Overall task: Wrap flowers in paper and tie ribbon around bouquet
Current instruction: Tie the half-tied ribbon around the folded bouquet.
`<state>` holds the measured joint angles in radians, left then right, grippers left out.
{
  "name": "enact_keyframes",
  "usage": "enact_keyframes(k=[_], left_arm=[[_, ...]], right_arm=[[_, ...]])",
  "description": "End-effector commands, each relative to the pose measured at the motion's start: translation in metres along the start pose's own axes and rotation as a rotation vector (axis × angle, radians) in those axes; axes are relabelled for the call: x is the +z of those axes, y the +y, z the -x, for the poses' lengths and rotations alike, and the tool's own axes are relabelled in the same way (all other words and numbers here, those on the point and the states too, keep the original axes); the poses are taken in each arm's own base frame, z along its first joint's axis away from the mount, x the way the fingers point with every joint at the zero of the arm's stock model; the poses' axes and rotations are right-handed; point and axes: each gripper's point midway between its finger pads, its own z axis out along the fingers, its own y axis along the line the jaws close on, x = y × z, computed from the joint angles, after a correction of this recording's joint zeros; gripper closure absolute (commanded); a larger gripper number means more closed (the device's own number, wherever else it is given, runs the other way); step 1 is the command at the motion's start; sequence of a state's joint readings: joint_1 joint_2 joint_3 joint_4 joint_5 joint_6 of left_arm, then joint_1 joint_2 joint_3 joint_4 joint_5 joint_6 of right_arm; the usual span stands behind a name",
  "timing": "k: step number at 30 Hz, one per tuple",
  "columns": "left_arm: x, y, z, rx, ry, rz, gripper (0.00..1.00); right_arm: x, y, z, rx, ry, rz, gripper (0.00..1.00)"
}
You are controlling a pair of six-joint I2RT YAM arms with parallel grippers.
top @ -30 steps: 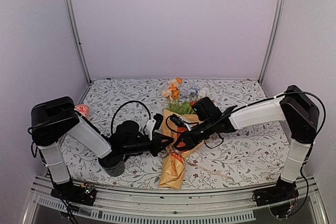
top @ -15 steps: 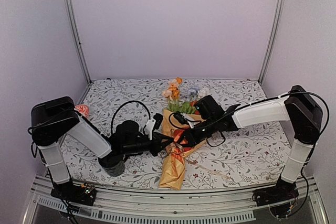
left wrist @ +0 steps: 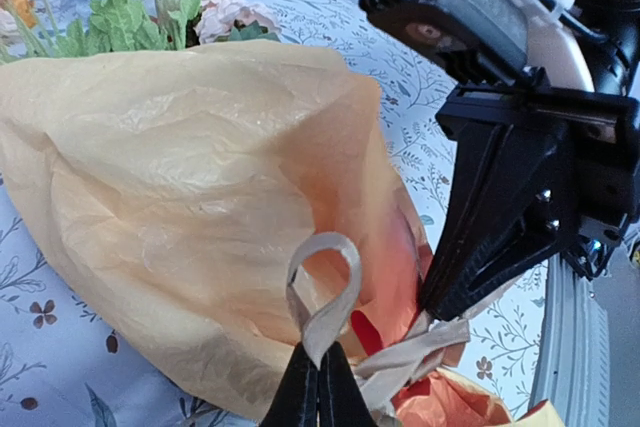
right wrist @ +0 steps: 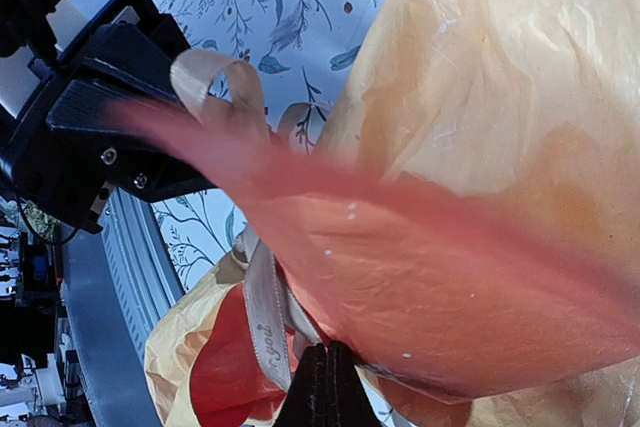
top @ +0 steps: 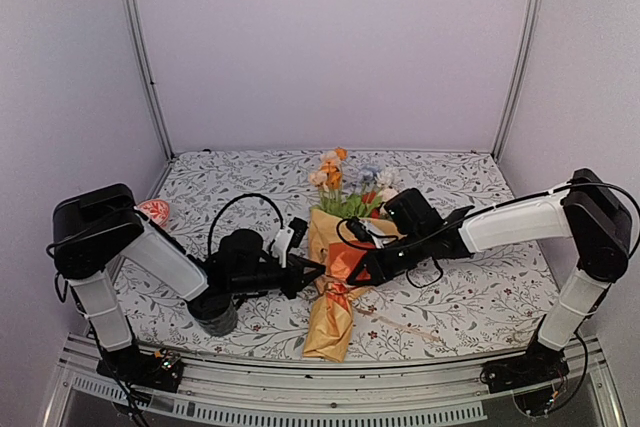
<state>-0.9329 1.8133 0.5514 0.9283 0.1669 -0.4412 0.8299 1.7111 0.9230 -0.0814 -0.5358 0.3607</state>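
The bouquet (top: 331,299) lies mid-table: a mustard-yellow paper (left wrist: 190,177) cone with flowers (top: 341,179) at its far, wide end. A tan ribbon (left wrist: 425,352) is cinched round its narrow waist. My left gripper (top: 321,269) (left wrist: 319,365) is shut on an upright loop of that ribbon, left of the waist. From the right, my right gripper (top: 353,271) (right wrist: 325,359) is shut on another ribbon strand (right wrist: 264,315), under an orange-red paper flap (right wrist: 420,277). The two grippers face each other across the waist, close together.
A dark mug (top: 216,316) stands under the left forearm near the front edge. A red-and-white object (top: 155,210) lies at the far left. A loose ribbon tail (top: 405,324) trails on the leafy tablecloth right of the cone's tip. Metal rail (top: 300,387) along the front.
My right arm has drawn back to the right with its ribbon strand, lifting more of the orange-red flap. The left gripper has held its loop almost still.
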Motion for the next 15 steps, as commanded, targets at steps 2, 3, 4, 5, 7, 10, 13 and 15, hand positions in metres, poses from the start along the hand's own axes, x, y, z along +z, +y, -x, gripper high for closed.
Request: enact_keyframes(k=[2,3,4,5,7,10,13,15], left_arm=[[-0.005,0.009,0.002,-0.018,0.017,0.042,1.00],[-0.006,0.011,0.002,-0.023,0.016,0.050,1.00],[-0.007,0.012,0.002,-0.026,0.017,0.056,1.00],[-0.007,0.013,0.001,-0.030,0.021,0.060,1.00],[-0.007,0.015,-0.001,-0.035,0.030,0.066,1.00],[-0.007,0.017,-0.001,-0.040,0.032,0.068,1.00],[-0.006,0.026,-0.005,-0.065,0.050,0.097,1.00],[-0.006,0.035,-0.008,-0.091,0.062,0.123,1.00]], right_arm=[[-0.007,0.004,-0.003,0.020,-0.027,0.021,1.00],[-0.008,0.004,-0.004,0.024,-0.029,0.023,1.00],[-0.011,0.007,-0.004,0.022,-0.035,0.033,1.00],[-0.013,0.010,-0.003,0.024,-0.040,0.042,1.00],[-0.015,0.013,-0.005,0.028,-0.039,0.055,1.00],[-0.016,0.011,-0.011,0.035,-0.031,0.053,1.00],[-0.013,0.001,-0.019,0.057,-0.015,0.025,1.00],[-0.012,-0.008,-0.026,0.075,-0.006,0.000,1.00]])
